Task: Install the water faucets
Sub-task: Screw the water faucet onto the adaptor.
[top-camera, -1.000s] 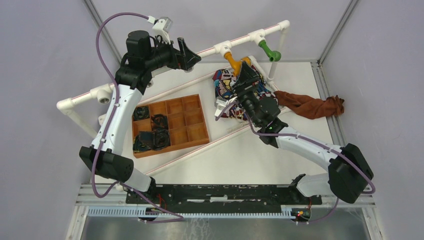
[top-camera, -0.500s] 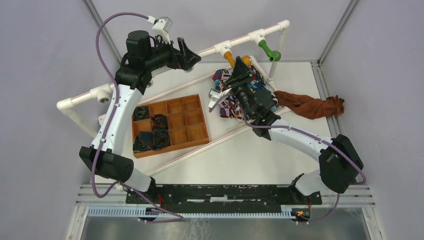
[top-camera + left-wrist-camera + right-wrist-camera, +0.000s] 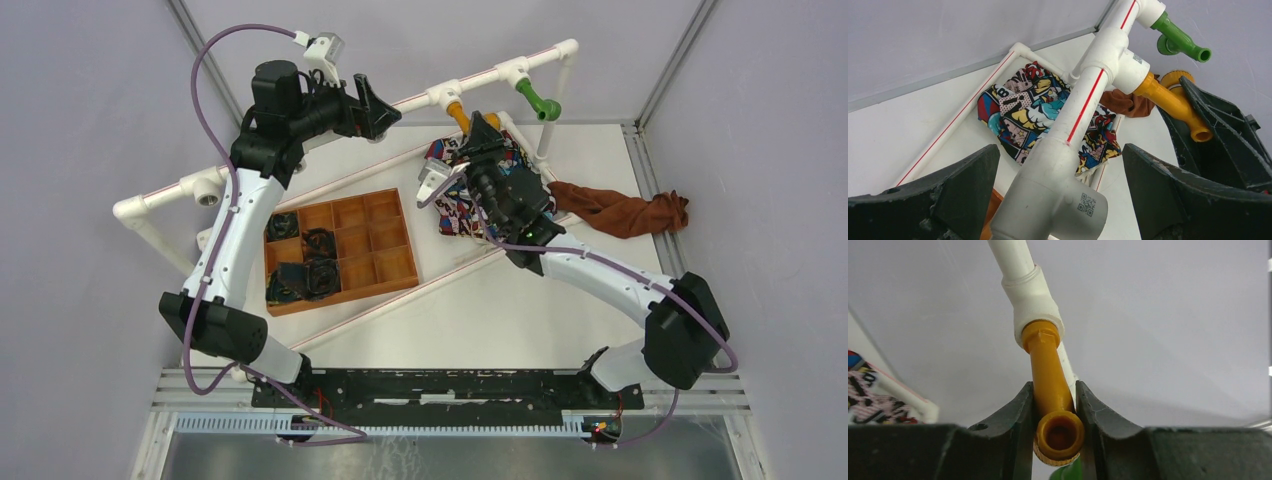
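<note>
Right gripper (image 3: 1054,395) pinches orange-yellow faucet (image 3: 1048,370), fingers tight against both sides of its tube, no slack. Faucet's far end sits in white T-fitting (image 3: 1034,300). Green faucet (image 3: 538,100) hangs just beside, on the next fitting. Left gripper (image 3: 1060,155) spread wide, straddling white pipe (image 3: 1083,100), gaps on both sides.

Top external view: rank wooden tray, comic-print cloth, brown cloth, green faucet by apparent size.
1. wooden tray
2. comic-print cloth (right arm covers part; margin unsure)
3. brown cloth
4. green faucet
</note>
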`<action>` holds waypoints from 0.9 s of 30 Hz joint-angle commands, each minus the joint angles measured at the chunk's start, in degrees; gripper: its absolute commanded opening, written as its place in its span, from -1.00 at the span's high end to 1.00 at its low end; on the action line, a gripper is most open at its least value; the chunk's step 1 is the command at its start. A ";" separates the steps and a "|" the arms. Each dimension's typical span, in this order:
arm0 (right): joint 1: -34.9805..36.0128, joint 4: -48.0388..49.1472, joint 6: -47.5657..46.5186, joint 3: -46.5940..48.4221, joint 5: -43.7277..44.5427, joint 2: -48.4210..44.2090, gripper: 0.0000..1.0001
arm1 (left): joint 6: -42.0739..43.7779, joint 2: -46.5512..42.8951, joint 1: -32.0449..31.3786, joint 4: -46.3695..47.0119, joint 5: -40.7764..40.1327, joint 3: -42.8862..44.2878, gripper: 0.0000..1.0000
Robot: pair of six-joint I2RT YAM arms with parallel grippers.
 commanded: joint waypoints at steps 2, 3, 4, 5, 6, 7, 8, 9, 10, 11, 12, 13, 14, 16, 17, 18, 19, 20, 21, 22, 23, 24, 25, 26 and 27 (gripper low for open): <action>0.65 -10.93 28.51 8.93 -1.35 -3.12 1.00 | -1.84 1.42 -0.57 -5.26 1.40 -0.90 -0.99; 0.91 -12.40 31.61 9.66 -1.00 -3.44 1.00 | -1.84 1.49 -0.56 -5.26 1.44 -0.89 -0.99; 0.94 -13.08 36.11 10.06 -0.82 -3.89 1.00 | -1.82 1.50 -0.65 -5.33 1.48 -0.89 -0.99; 0.94 -14.28 40.16 10.51 -1.02 -4.33 1.00 | -1.76 1.53 -0.62 -5.43 1.38 -0.89 -0.99; 0.96 -15.36 43.16 11.02 -1.26 -4.65 1.00 | -1.76 1.51 -0.61 -5.39 1.32 -0.88 -0.99; 0.91 -16.36 46.94 11.72 -1.96 -5.04 1.00 | -1.75 1.53 -0.57 -5.48 1.36 -0.81 -0.99; 0.86 -17.02 49.85 12.08 -2.61 -5.35 1.00 | -1.78 1.51 -0.55 -5.50 1.43 -0.74 -0.99; 0.84 -17.78 53.30 12.47 -3.52 -5.62 1.00 | -1.83 1.51 -0.64 -5.59 1.47 -0.64 -0.99; 0.84 -18.05 56.17 12.73 -4.84 -5.95 1.00 | -1.89 1.55 -0.61 -5.61 1.49 -0.55 -0.99; 0.74 -18.26 59.67 12.89 -6.08 -6.16 1.00 | -1.92 1.58 -0.63 -5.59 1.49 -0.47 -0.99; 0.68 -18.19 63.02 12.79 -7.67 -6.45 1.00 | -1.93 1.45 -0.62 -5.60 1.49 -0.45 -0.99; 0.51 -18.06 65.79 12.79 -9.17 -6.60 1.00 | -1.96 1.30 -0.66 -5.59 1.49 -0.49 -0.99; 0.35 -17.97 68.87 12.70 -10.33 -6.82 1.00 | -1.95 1.17 -0.62 -5.57 1.38 -0.58 -0.99; -0.62 -17.77 75.21 12.68 -12.75 -6.91 1.00 | -1.86 0.95 -0.55 -5.61 1.06 -0.85 -0.99; -1.25 -17.87 78.13 12.92 -13.78 -6.94 1.00 | -1.85 0.85 -0.59 -5.59 1.01 -1.01 -0.99; -2.20 -17.24 81.53 12.72 -16.37 -7.04 1.00 | -1.85 0.72 -0.62 -5.61 1.01 -1.18 -0.99; -3.21 -16.31 84.95 12.44 -17.94 -7.13 1.00 | -1.84 0.65 -0.64 -5.61 1.04 -1.34 -0.99; -4.25 -15.03 89.17 11.94 -19.62 -7.17 1.00 | -1.77 0.55 -0.61 -5.64 1.19 -1.47 -0.99; -5.64 -13.13 93.44 11.23 -21.85 -7.30 1.00 | -1.68 0.45 -0.60 -5.68 1.17 -1.54 -0.99; -6.71 -11.07 97.04 10.47 -23.82 -7.21 1.00 | -1.68 0.37 -0.61 -5.58 1.22 -1.59 -0.99; -7.70 -9.28 100.62 9.72 -25.24 -7.22 1.00 | -1.68 0.31 -0.61 -5.61 1.22 -1.59 -0.99; -8.10 -8.43 103.05 9.47 -25.86 -7.06 1.00 | -1.67 0.25 -0.61 -5.61 1.22 -1.60 -0.99; -8.39 -8.09 105.27 9.40 -26.07 -6.89 1.00 | -1.60 0.20 -0.61 -5.62 1.22 -1.59 -0.99; -8.57 -8.05 107.51 9.55 -26.15 -6.71 1.00 | -1.59 0.19 -0.60 -5.59 1.22 -1.64 -0.99; -8.89 -7.56 109.72 9.52 -26.56 -6.49 1.00 | -1.51 0.21 -0.57 -5.61 1.22 -1.62 -0.99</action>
